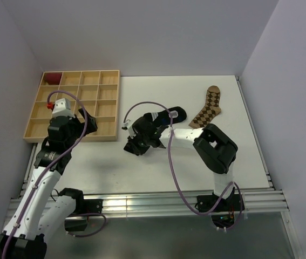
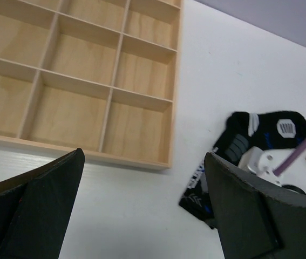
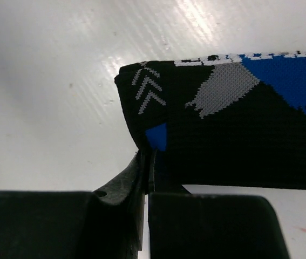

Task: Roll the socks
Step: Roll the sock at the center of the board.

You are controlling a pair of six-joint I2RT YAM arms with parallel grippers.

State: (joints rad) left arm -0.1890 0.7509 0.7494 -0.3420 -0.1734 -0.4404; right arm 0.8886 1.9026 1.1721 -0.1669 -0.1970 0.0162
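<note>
Right jaws pressed together, pinching a corner of the black sock (image 3: 233,124) just ahead of them. The rest of it runs off to their right on the worktop (image 3: 61,65). Left jaws spread wide, empty, hanging by the tray (image 2: 115,156), black sock off to their right. Tan sock (image 1: 209,107) flat, well apart from both jaws. Judgement: early, grip made, no roll on either sock. From above the right arm covers much of the black sock, and the wrist view crops it. Can't tell which end is pinched or whether a fold's begun.
</note>
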